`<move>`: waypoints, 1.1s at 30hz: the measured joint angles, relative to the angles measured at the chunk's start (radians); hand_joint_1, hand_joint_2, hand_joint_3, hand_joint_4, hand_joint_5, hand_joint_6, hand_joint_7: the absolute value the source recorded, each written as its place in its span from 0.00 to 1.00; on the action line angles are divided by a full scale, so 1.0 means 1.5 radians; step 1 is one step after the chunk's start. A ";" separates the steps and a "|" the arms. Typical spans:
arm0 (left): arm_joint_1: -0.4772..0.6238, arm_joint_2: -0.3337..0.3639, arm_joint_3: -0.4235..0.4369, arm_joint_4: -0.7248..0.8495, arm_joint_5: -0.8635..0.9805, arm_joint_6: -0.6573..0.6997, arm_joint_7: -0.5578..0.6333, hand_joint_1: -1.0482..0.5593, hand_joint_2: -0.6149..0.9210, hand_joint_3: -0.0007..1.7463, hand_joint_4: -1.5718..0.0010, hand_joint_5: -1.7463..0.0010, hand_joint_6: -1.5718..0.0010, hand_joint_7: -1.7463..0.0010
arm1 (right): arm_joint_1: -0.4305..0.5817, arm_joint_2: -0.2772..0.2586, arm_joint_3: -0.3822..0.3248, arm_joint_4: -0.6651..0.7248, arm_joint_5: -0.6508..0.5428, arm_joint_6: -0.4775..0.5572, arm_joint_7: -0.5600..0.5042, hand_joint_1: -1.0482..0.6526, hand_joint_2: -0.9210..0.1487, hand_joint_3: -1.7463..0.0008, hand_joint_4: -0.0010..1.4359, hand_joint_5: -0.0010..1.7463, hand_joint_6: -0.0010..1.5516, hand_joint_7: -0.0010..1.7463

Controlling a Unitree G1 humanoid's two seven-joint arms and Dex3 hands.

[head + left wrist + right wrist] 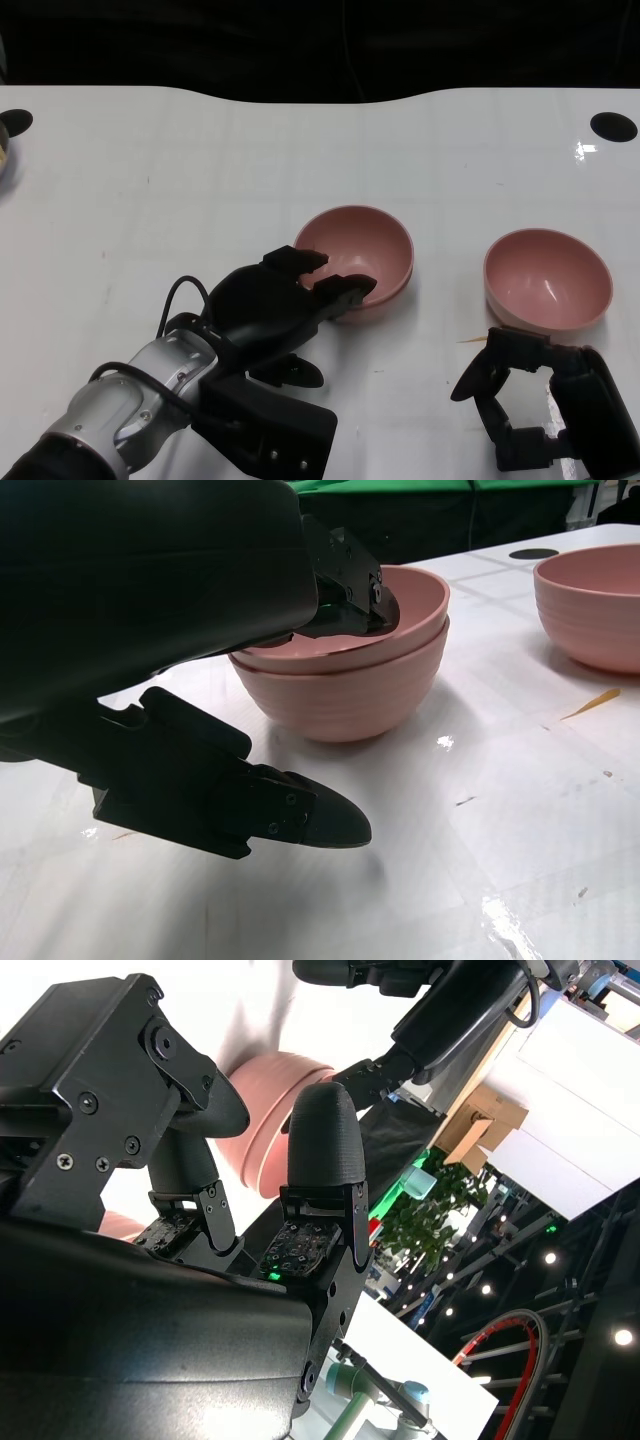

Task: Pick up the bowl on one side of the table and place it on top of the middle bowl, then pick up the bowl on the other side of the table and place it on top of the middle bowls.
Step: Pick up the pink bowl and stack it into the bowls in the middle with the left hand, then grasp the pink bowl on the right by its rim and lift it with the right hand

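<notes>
Two pink bowls stand nested in the table's middle: the top bowl sits inside the lower bowl, seen as one stack in the head view. My left hand reaches over the stack's near rim, its fingertips at the top bowl's edge. Its thumb hangs apart, low above the table. A third pink bowl stands alone to the right, also in the left wrist view. My right hand is just in front of it, fingers nearly closed and empty.
A thin yellowish sliver lies on the white table between the stack and the right bowl. Black round holes mark the table's far corners. The table's far edge meets a dark background.
</notes>
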 measured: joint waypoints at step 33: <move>0.121 0.052 0.143 -0.047 -0.048 -0.239 0.319 0.48 1.00 0.05 0.71 0.41 0.55 0.84 | 0.001 0.000 0.000 -0.002 -0.001 0.001 -0.002 0.68 0.69 0.15 0.61 0.88 0.56 0.70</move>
